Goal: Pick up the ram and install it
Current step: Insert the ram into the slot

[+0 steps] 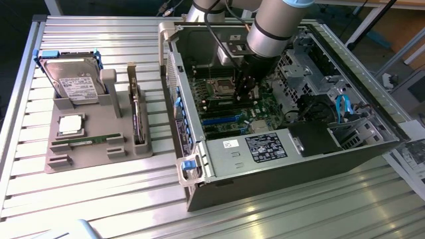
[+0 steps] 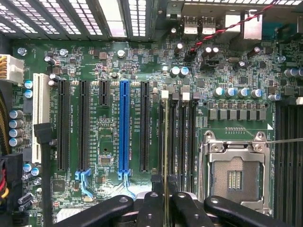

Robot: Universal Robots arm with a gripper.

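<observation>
Standing edge-on to the wrist view, the ram reads as a very thin green-yellow line with a dark upper edge. It runs lengthwise along one of the black memory slots on the green motherboard. This places it between the long black expansion slots on one side and the open silver processor socket on the other. A blue expansion slot lies a few slots away. I cannot tell whether the stick is pressed fully home.

The pincer is clenched on the ram's near end. Its black fingers flank the thin edge closely on both sides.

In the exterior view the arm drops from above into the open computer case. Its grey wrist stands nearly upright and the pincer points straight down at the board beside the socket.

On the slatted metal desk, to the exterior view's left of the case, sits a grey tray. A second green stick stands on its long edge in it, near a hard drive standing at the far end.
</observation>
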